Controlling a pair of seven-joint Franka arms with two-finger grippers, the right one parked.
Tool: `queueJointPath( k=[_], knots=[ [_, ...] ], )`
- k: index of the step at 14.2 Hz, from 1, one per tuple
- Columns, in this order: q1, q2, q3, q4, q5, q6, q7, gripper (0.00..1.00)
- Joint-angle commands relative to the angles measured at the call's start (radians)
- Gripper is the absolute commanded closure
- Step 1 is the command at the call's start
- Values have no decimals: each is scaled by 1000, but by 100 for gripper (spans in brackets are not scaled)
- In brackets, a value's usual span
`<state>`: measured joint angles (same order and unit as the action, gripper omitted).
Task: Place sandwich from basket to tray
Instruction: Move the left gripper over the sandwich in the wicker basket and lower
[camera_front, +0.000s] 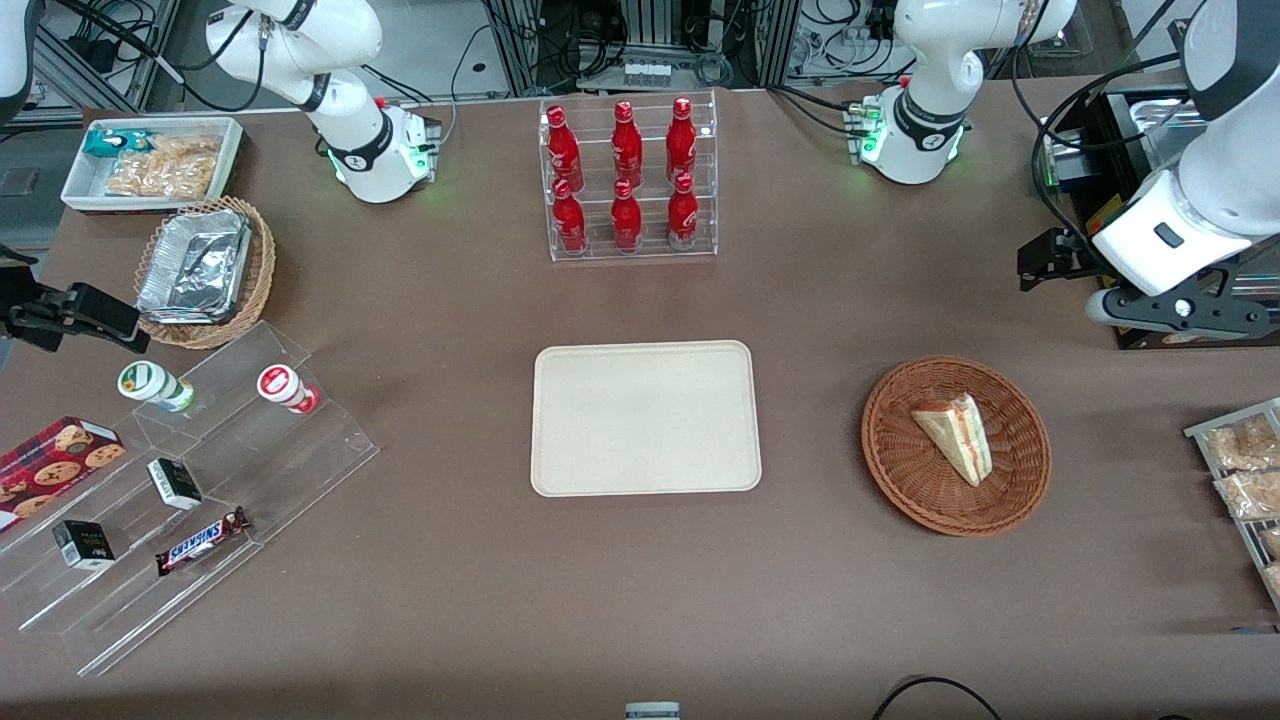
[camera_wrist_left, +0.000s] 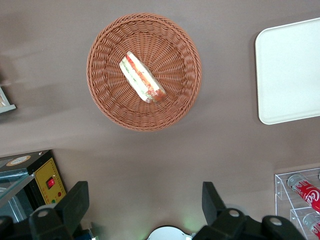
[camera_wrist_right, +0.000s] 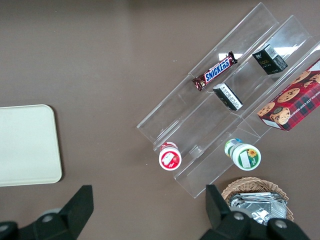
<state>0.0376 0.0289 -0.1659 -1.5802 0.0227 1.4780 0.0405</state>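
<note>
- Clear acrylic makes the stepped stand toward the parked arm's end of the table; it carries a Snickers bar, small dark boxes and two capped cups.
- A tan wicker basket with a foil container sits farther from the front camera than that stand, with a white bin of snack packets farther still.
- A clear rack of red bottles stands mid-table, farther from the camera than the tray.
- The cream tray lies flat and bare at the middle of the brown table.
- The reddish-brown woven basket sits toward the working arm's end, well apart from the tray.
- The sandwich lies in the basket (filling edge showing red and green stripes in the wrist view).
- The gripper hangs high above the table near the basket, fingers spread wide and holding nothing.
</note>
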Motion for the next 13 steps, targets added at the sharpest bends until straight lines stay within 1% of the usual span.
queueJointPath(
  k=[1, 3, 7, 9, 12, 13],
  knots=[
    [11, 8, -7, 9, -7, 2, 10, 0],
    [13, 25, -7, 9, -3, 7, 10, 0],
    [13, 135, -6, 8, 5, 27, 6, 0],
    [16, 163, -6, -38, 6, 108, -22, 0],
    [16, 161, -6, -167, 40, 273, -59, 0],
    [16, 160, -6, -207, 40, 325, -67, 0]
  ],
)
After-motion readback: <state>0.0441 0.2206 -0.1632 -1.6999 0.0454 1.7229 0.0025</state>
